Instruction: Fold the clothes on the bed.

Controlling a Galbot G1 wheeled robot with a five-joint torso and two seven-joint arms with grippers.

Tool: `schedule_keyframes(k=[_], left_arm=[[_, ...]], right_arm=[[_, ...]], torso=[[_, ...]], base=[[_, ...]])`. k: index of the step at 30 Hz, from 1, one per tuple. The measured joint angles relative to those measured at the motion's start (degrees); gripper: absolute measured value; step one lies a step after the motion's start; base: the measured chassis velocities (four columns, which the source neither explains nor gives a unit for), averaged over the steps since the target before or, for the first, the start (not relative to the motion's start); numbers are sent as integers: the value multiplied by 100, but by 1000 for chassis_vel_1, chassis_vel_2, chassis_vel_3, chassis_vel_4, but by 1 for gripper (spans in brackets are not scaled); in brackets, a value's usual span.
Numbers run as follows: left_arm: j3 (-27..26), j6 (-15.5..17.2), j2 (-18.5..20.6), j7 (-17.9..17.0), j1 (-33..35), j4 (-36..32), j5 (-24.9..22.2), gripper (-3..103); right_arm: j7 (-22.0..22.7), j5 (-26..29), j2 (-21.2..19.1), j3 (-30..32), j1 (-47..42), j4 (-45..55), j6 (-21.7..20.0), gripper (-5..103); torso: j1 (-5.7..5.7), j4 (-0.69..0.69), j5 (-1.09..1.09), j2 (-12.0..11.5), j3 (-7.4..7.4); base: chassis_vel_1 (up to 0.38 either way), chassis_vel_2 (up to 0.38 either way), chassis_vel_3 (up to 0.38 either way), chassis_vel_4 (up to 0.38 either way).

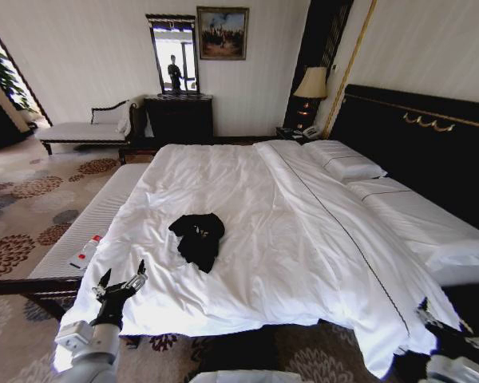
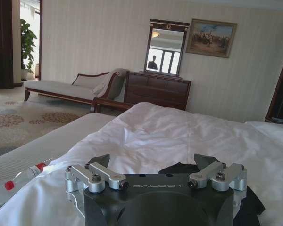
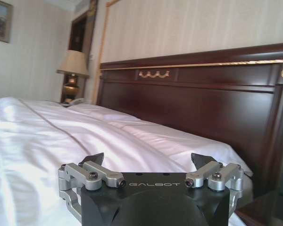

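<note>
The clothes [image 1: 198, 238] are a crumpled black heap on the white duvet of the bed [image 1: 303, 231], in its near left part. My left gripper [image 1: 121, 283] hovers at the bed's near left corner, open and holding nothing, a short way in front of the heap. In the left wrist view the left gripper [image 2: 153, 162] stands open with the black clothes [image 2: 177, 167] just beyond its fingers. My right gripper [image 1: 427, 313] sits low by the bed's near right corner. The right wrist view shows the right gripper [image 3: 148, 160] open and empty, facing along the bed [image 3: 47, 136] toward the headboard [image 3: 203, 103].
A narrow white-cushioned bench [image 1: 96, 219] runs along the bed's left side, with a small red-capped bottle [image 1: 86, 251] on it. Pillows [image 1: 343, 161] lie by the dark headboard [image 1: 415, 136]. A chaise [image 1: 84, 128], dresser [image 1: 180, 118] and lamp [image 1: 311, 84] line the far wall.
</note>
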Motion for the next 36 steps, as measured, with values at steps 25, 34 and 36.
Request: schedule_keyframes(k=[25, 34, 36], left_arm=[[54, -10, -11, -1, 16, 51, 28, 100], [78, -10, -1, 0, 13, 51, 34, 100], [85, -10, -3, 0, 13, 50, 36, 100]], right_arm=[[36, -1136, 884, -1205, -452, 279, 350, 100], [86, -979, 914, -1257, -510, 151, 558, 100], [49, -886, 910, -1257, -510, 132, 643, 100]], torso=[[1, -1, -2, 0, 0], [1, -1, 5, 0, 0], [1, 0, 5, 0, 0]], base=[[61, 68, -66, -71], [12, 18, -13, -16], [-25, -21, 23, 24]])
